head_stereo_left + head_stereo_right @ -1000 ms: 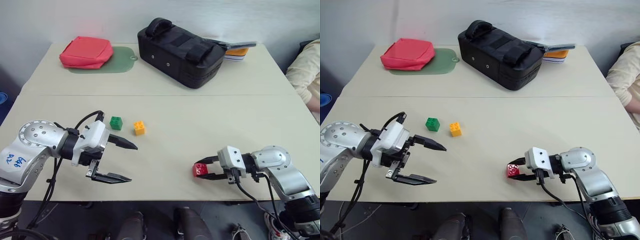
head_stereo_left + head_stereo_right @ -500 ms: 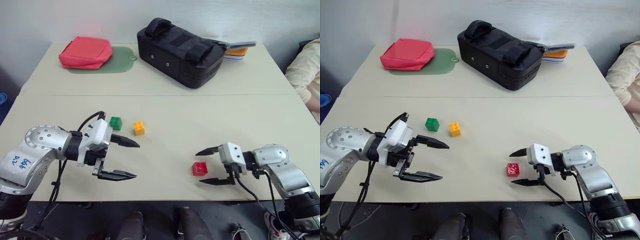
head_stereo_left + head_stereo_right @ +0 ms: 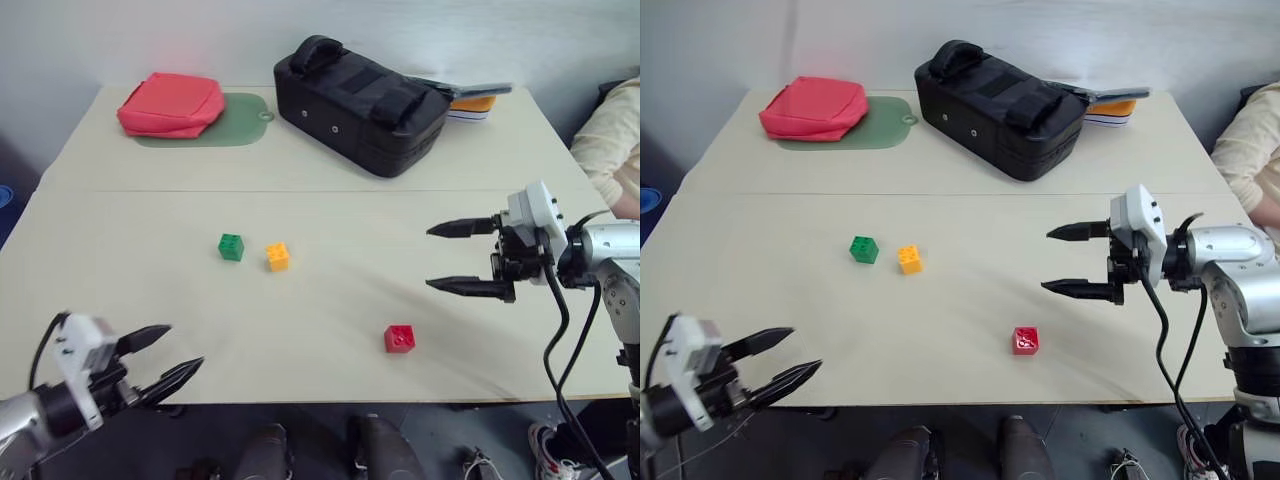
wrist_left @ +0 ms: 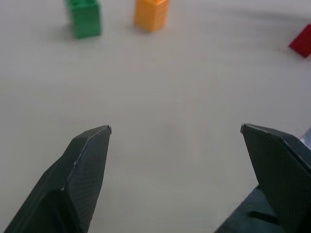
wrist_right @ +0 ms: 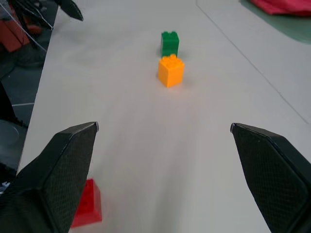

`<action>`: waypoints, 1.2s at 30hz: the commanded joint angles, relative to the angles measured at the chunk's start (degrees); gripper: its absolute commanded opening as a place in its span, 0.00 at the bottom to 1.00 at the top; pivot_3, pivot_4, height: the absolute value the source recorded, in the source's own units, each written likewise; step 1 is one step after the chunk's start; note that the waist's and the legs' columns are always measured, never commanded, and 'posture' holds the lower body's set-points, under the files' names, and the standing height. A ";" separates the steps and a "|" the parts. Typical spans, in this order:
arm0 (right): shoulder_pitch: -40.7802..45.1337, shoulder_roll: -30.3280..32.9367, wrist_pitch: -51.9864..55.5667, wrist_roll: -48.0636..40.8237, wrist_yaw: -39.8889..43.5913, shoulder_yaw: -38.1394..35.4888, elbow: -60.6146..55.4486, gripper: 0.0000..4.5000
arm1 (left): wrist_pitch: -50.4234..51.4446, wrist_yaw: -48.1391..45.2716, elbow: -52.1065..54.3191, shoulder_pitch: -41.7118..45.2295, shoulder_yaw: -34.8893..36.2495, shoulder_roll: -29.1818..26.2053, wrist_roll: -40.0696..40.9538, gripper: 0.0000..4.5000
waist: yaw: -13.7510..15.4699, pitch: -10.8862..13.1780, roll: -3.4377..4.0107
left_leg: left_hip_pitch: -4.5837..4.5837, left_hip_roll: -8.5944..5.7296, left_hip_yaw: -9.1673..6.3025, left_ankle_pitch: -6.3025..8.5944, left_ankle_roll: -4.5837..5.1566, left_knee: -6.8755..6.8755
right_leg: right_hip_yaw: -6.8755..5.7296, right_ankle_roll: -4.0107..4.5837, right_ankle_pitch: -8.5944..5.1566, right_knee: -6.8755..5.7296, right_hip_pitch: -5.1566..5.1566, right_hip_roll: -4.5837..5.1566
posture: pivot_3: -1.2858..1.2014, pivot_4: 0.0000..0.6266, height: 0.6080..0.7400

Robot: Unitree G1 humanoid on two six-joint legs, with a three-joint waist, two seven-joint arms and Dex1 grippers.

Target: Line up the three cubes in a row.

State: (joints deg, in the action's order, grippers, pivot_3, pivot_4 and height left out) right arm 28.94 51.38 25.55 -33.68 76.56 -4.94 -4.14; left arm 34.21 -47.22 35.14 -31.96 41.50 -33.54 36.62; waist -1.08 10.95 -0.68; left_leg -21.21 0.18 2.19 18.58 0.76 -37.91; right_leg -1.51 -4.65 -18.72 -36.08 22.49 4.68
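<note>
Row incomplete: red cube (image 3: 400,338) lies well apart from green cube (image 3: 231,246) and yellow-orange cube (image 3: 278,256).
Both tools, left tool (image 3: 165,358) and right tool (image 3: 465,258), spread and empty; a careless regrasp may knock the red cube off the surface (image 3: 330,220) edge nearby.

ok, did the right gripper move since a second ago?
Yes. The right gripper let go of the red cube, which sits on the table, and rose up and away toward the far right; it is now open.

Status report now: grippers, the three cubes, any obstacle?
Left gripper, right gripper open, empty. Green studded brick beside yellow-orange brick; red brick apart. No obstacle between.
</note>
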 commanded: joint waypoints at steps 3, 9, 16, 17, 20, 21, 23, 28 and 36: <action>0.02 -0.56 -0.05 -0.27 -0.27 -0.66 -1.00 0.99 | -5.26 3.05 -3.16 -2.23 5.28 2.72 -2.01 1.00 | 1.09 0.00 0.00 | -0.01 -0.07 -0.01 0.09 0.21 -0.01 | 0.00 -0.02 0.02 0.08 -0.03 0.10 | 0.52 0.24 1.00; -0.23 -1.52 -0.25 0.09 -1.34 -0.65 -1.85 0.99 | -3.23 6.80 -4.68 6.11 2.36 -1.71 -0.70 1.00 | 0.79 0.00 0.00 | -0.04 -0.06 -0.01 0.12 0.22 0.00 | -0.01 -0.02 0.04 0.08 -0.02 0.10 | 0.52 0.24 1.00; -0.91 -3.36 -0.44 0.69 -4.20 -0.65 -4.62 0.99 | 14.66 21.85 -7.18 32.27 -17.19 -10.22 -6.06 1.00 | 0.87 -0.01 0.02 | -0.08 -0.13 -0.07 -0.10 -0.02 -0.01 | -0.08 -0.08 0.13 0.04 -0.03 0.12 | 0.52 0.24 1.00; -1.08 -3.54 -0.54 0.91 -4.57 -0.56 -4.91 0.99 | 16.72 23.35 -7.51 34.42 -18.02 -10.12 -5.94 1.00 | 0.65 -0.01 0.01 | -0.07 -0.15 -0.06 -0.11 -0.04 -0.01 | -0.06 -0.09 0.13 0.03 -0.04 0.12 | 0.52 0.24 1.00; -3.71 -4.36 -0.93 1.36 -6.58 -0.75 -7.42 0.99 | 27.15 29.07 -8.82 47.14 -24.15 -9.10 -6.22 1.00 | 0.30 -0.02 0.00 | -0.14 -0.12 0.00 -0.12 -0.10 0.00 | -0.02 -0.14 0.16 0.01 0.02 0.05 | 0.52 0.24 1.00; -4.36 -4.49 -0.99 1.37 -7.02 -0.82 -8.07 0.99 | 28.90 29.58 -8.90 49.69 -26.09 -9.27 -6.50 1.00 | 0.43 -0.03 -0.02 | -0.18 -0.09 -0.02 -0.14 -0.12 0.00 | -0.06 -0.15 0.16 0.00 0.03 -0.01 | 0.52 0.24 1.00; -5.41 -4.49 -0.87 1.22 -7.55 -0.99 -9.21 0.99 | 33.99 31.29 -9.62 55.14 -28.98 -7.25 -6.08 1.00 | 0.51 -0.03 -0.02 | -0.32 -0.05 -0.02 -0.18 -0.20 -0.03 | -0.08 -0.19 0.18 -0.04 0.11 -0.10 | 0.52 0.24 1.00; -6.17 -4.75 -1.14 1.05 -8.38 -0.84 -10.82 0.99 | 41.00 34.58 -14.83 63.44 -35.06 -3.05 -8.88 1.00 | 0.80 -0.01 -0.05 | -0.32 -0.06 0.06 -0.19 -0.18 -0.17 | -0.01 -0.25 0.22 -0.09 0.09 -0.15 | 0.52 0.24 1.00; -7.49 -5.62 -0.93 0.30 -10.16 -1.07 -12.77 0.99 | 43.33 38.53 -24.07 73.02 -36.32 2.13 -13.72 1.00 | 1.08 0.01 -0.10 | -0.24 -0.12 0.04 -0.33 -0.28 -0.25 | 0.01 -0.25 0.21 -0.26 0.13 -0.13 | 0.52 0.24 1.00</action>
State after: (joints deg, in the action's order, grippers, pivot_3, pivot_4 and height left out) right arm 21.66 46.10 25.05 -32.27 66.84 -4.81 -14.74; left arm 77.86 -8.69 11.03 39.49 5.06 -31.79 23.80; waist -0.01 10.96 -0.77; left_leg -21.45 0.05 2.23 18.26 0.48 -38.16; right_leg -1.50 -4.90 -18.50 -36.45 22.61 4.55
